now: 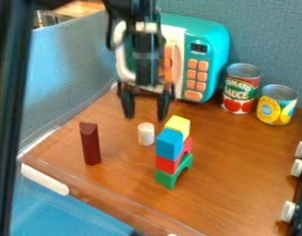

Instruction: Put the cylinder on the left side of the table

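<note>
The black gripper (145,109) hangs from the top edge over the back middle of the table, pointing down, its two fingers apart with nothing seen between them. A small white cylinder (146,134) stands upright on the wooden table (116,191), just below the gripper in the view and left of the stacked blocks. Farther left stands a taller dark red-brown block (90,144) with a flat top.
A stack with a blue block (169,143), a yellow block (178,125), red pieces and a green arch (174,173) stands right of the cylinder. Behind are a teal toy microwave (206,50) and two cans (241,88). Stove knobs (288,210) line the right edge.
</note>
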Robot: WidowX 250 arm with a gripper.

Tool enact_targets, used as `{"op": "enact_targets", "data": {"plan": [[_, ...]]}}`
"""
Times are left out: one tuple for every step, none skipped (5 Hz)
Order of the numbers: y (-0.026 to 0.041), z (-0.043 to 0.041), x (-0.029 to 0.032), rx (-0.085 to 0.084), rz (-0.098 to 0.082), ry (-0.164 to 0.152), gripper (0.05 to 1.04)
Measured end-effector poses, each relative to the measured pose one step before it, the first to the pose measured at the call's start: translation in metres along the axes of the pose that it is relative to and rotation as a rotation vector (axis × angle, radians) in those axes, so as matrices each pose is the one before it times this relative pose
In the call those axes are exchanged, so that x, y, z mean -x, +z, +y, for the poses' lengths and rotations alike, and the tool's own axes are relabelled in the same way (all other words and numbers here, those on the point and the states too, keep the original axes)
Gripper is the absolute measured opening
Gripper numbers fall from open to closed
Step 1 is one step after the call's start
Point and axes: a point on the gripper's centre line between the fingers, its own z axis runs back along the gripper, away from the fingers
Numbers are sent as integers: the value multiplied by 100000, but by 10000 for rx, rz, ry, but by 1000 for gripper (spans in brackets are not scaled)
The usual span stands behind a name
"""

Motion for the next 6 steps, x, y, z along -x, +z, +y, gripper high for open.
{"op": "enact_targets", "data": {"plan": [[4573,198,1728,-505,-1036,185,1008],[2990,-620,1939,-712,-808,-298,1002],[-52,-863,2695,-681,121,-1331,1001],[-219,-1062,2522,191,502,-895,1001],[-415,-712,1426,392,223,-408,1001],[-190,102,197,85,10,68,1001]]}}
